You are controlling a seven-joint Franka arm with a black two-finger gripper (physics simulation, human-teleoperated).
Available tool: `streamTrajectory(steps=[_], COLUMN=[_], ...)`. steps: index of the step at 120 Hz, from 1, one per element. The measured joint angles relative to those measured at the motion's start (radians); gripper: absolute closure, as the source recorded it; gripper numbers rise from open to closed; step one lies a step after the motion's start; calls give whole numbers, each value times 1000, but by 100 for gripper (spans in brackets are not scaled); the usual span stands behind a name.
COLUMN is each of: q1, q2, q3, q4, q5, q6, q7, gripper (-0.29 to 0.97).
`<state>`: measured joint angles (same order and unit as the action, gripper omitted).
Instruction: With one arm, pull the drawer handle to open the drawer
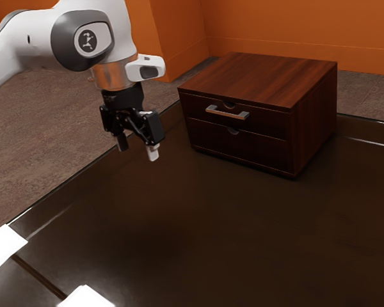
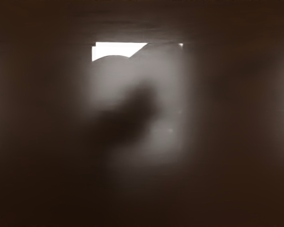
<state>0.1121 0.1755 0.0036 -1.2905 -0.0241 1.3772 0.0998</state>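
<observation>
Drawer handle untouched, top drawer seemingly flush in cabinet; gripper hangs spread and empty, well apart at the handle's 8 o'clock; reach, grasp, pull remain.

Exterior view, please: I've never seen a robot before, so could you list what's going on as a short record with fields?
gripper: open, empty, hanging above the table, apart from the cabinet
cabinet: dark wood, two drawers, on the table, toward the exterior view's right of the gripper
upper drawer: looks shut
handle: metal bar on the upper drawer, untouched
lower drawer: looks shut
task state: pull not yet begun
</observation>
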Motion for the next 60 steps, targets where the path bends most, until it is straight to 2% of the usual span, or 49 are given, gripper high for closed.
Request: streamTrajectory(steps=[26,34,48,53,60], q1=[-1,6,36,32,-29], q2=[-2,-71,-104,-97,-80], q3=[5,-5,-181,-278,-370], q4=[1,67,168,169,165], q5=[-1,-3,-95,-73,-29], q6=[-1,0,35,64,109], q7=[-13,2,234,322,420], gripper=[0,0,0,0,0])
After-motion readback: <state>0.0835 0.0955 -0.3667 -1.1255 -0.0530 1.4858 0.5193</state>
